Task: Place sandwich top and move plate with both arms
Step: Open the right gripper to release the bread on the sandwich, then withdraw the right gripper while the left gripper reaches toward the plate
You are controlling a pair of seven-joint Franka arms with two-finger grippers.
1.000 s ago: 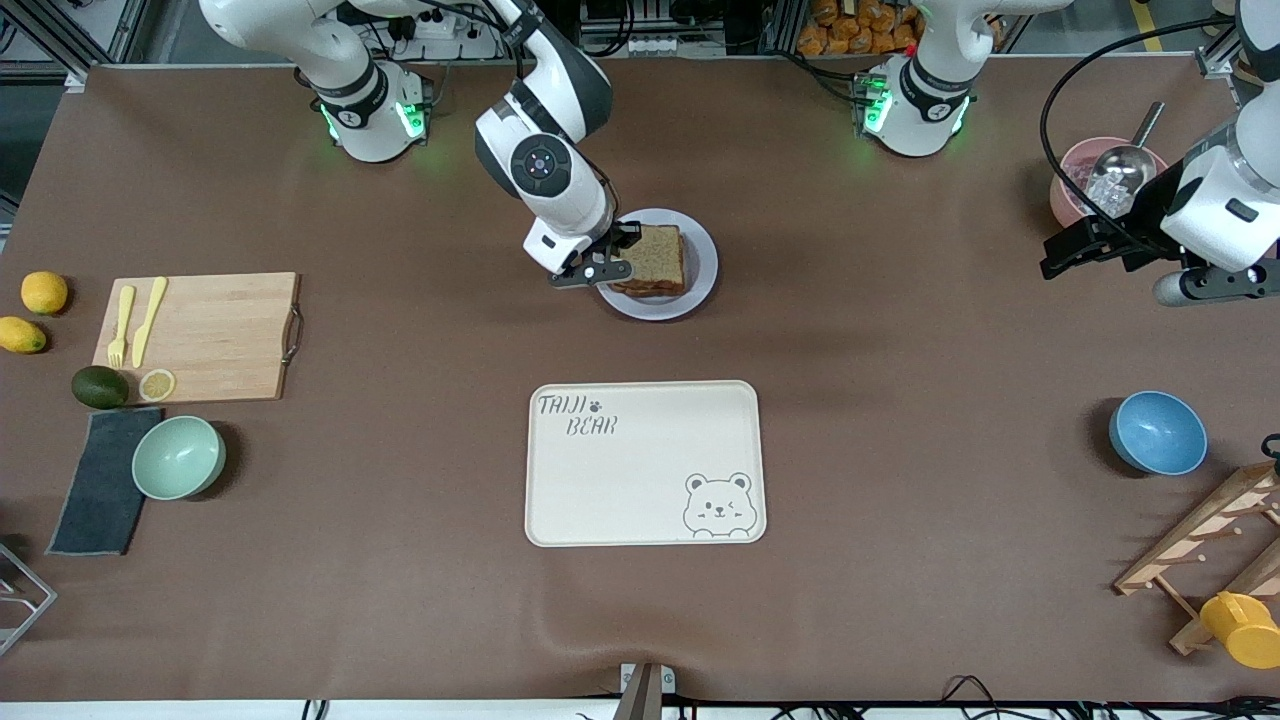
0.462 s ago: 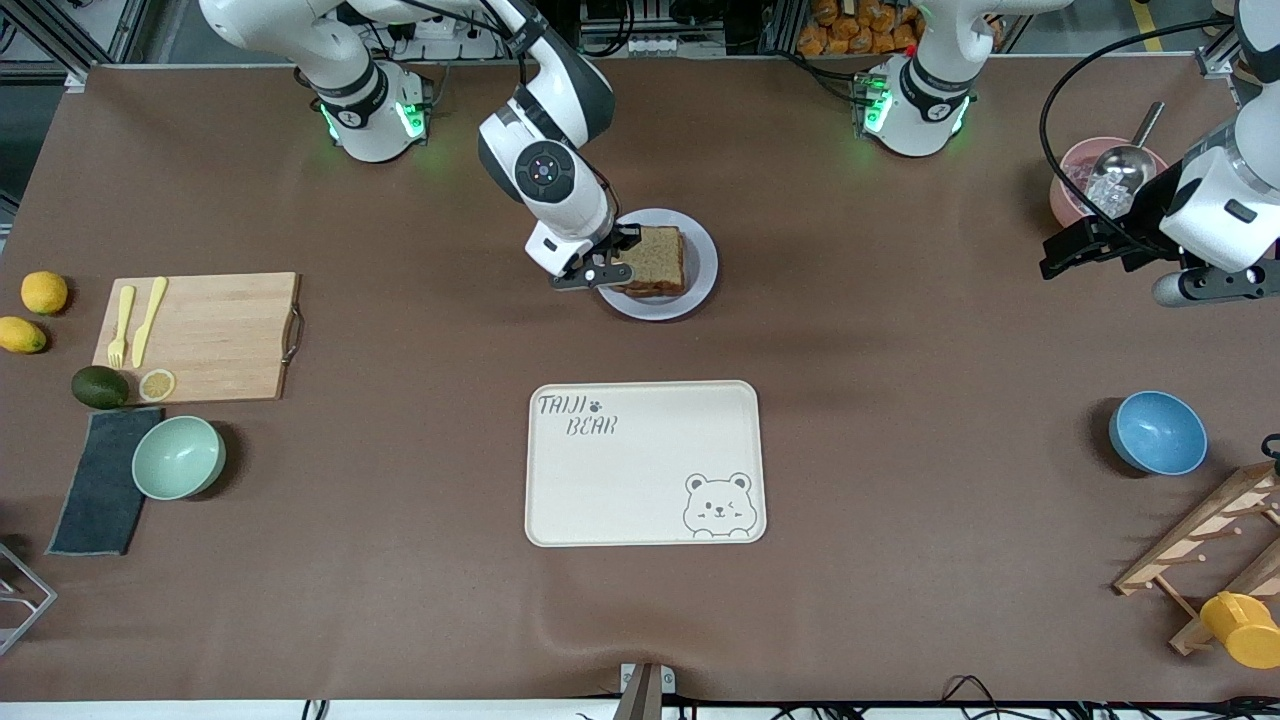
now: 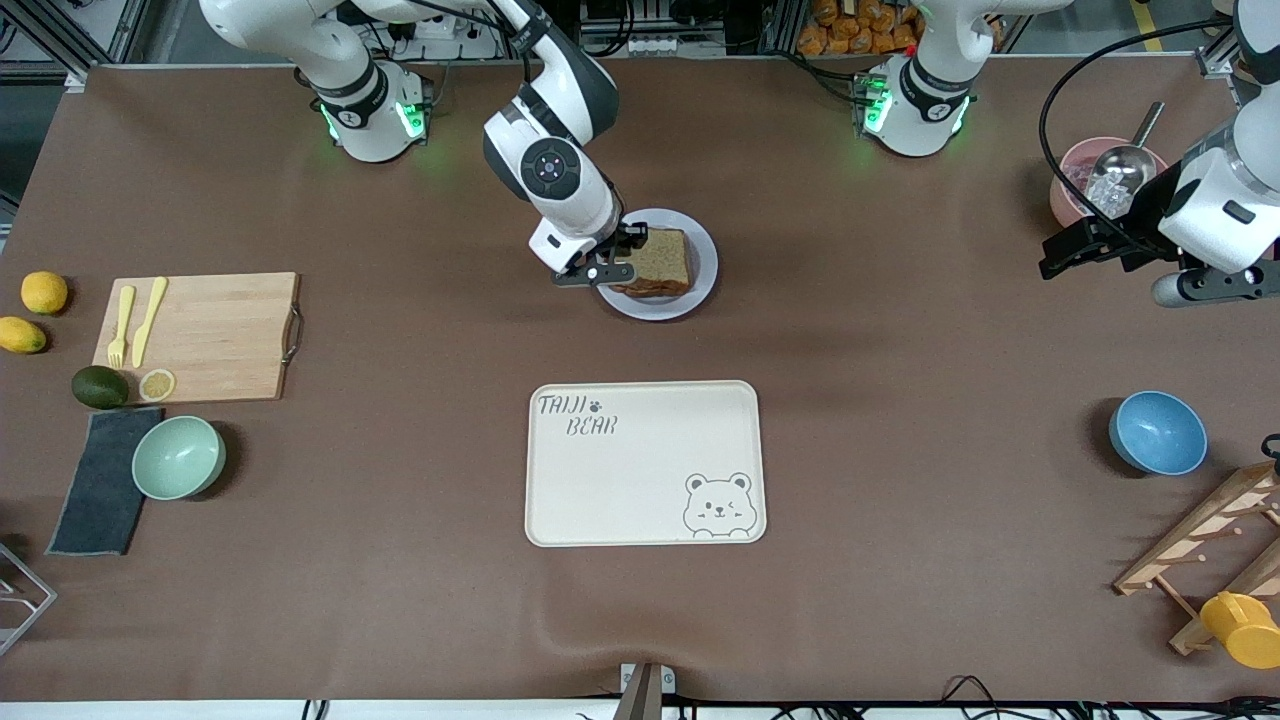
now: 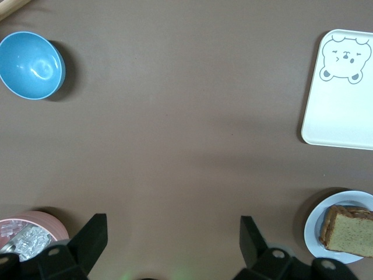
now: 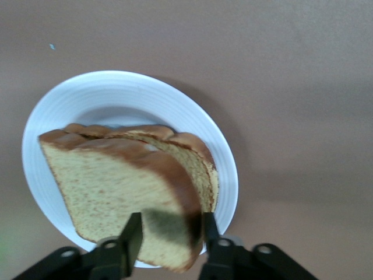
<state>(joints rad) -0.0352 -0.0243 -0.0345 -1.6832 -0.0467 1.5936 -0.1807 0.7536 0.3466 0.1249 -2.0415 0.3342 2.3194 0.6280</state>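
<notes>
The right end effector (image 3: 612, 264) has opened and let go of the sandwich top (image 3: 660, 258), which rests on the lower slice (image 5: 201, 160) on the plate (image 3: 703, 285), so the slice is placed: the gripper has only to draw away. The plate sits on the brown surface (image 3: 900, 400) between the two arm bases, farther from the front camera than the bear-printed tray (image 3: 645, 462) (likely where the plate goes, though that is a guess). The left end effector (image 4: 169, 245) waits with fingers spread over the surface near the pink bowl (image 3: 1078, 170). Moving the plate with both arms has not begun.
</notes>
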